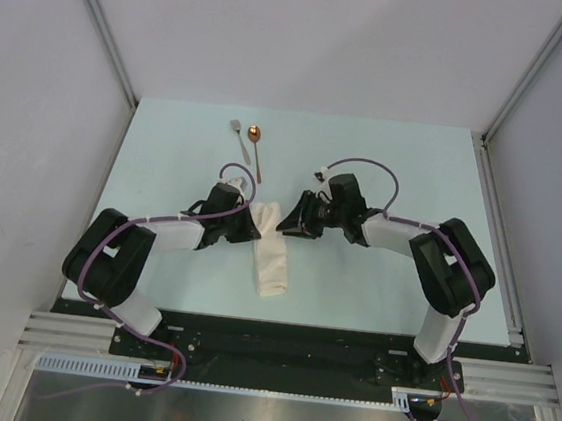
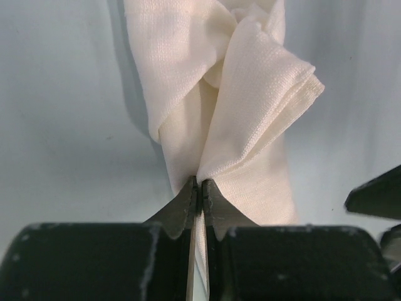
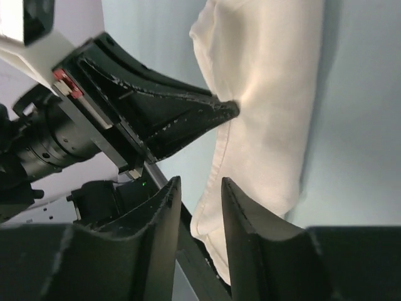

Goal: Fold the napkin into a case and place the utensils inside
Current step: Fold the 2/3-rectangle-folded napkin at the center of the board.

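The napkin [image 1: 269, 255] lies as a narrow cream strip between the two arms, its far end bunched and lifted. My left gripper [image 1: 253, 223] is shut on that raised end; in the left wrist view its jaws [image 2: 199, 188] pinch a fold of the napkin [image 2: 250, 94]. My right gripper [image 1: 288, 221] hovers just right of the same end, open, its jaws [image 3: 200, 185] apart with nothing between them and the napkin [image 3: 269, 94] beyond. The left gripper's fingers [image 3: 182, 116] show there, nipping the cloth's edge. The utensils, a fork [image 1: 238, 138] and a copper-bowled spoon [image 1: 257, 146], lie side by side farther back.
The pale blue tabletop [image 1: 406, 173] is bounded by white walls on the left, back and right. A metal rail [image 1: 499, 243] runs along the right edge. Both arm bases sit on the black bar [image 1: 277, 346] at the near edge.
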Controlling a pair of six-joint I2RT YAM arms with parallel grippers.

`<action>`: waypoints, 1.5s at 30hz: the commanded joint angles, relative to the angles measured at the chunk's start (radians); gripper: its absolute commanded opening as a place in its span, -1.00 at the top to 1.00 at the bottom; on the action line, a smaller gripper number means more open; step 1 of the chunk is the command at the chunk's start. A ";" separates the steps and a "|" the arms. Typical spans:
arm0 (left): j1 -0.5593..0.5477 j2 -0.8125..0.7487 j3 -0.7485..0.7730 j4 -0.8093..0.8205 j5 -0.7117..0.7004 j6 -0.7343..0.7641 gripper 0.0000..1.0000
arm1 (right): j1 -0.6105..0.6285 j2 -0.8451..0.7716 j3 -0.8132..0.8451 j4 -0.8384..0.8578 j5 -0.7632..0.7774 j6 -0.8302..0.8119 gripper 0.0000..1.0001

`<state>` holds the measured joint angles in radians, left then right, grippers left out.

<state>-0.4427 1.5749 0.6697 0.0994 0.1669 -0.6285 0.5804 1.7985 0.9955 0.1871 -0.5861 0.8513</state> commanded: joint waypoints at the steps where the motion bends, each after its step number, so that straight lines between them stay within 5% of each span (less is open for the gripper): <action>1: 0.012 0.005 0.025 0.010 0.019 -0.014 0.85 | 0.058 0.084 -0.006 0.115 -0.142 -0.049 0.38; 5: 0.012 -0.009 0.013 0.005 -0.010 -0.025 0.84 | 0.116 0.108 -0.067 0.211 -0.158 -0.009 0.58; 13: 0.016 -0.001 -0.005 0.014 -0.023 -0.051 0.85 | 0.134 0.154 -0.202 0.359 -0.195 0.019 0.66; 20: 0.022 -0.006 -0.010 0.037 0.023 -0.054 0.85 | 0.141 0.019 -0.127 0.146 -0.133 -0.087 0.47; 32: 0.047 0.028 -0.002 0.059 0.082 -0.074 0.85 | 0.210 0.202 -0.253 0.495 -0.176 0.103 0.52; 38: 0.050 0.027 -0.015 0.088 0.125 -0.085 0.85 | 0.145 0.073 -0.222 0.320 -0.156 0.017 0.47; 45: 0.052 0.010 -0.030 0.112 0.157 -0.111 0.85 | 0.078 -0.004 -0.048 0.022 0.018 -0.171 -0.05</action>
<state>-0.4004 1.6028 0.6579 0.1596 0.2806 -0.7097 0.6872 1.8473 0.8288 0.3824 -0.6941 0.8150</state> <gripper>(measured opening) 0.082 0.490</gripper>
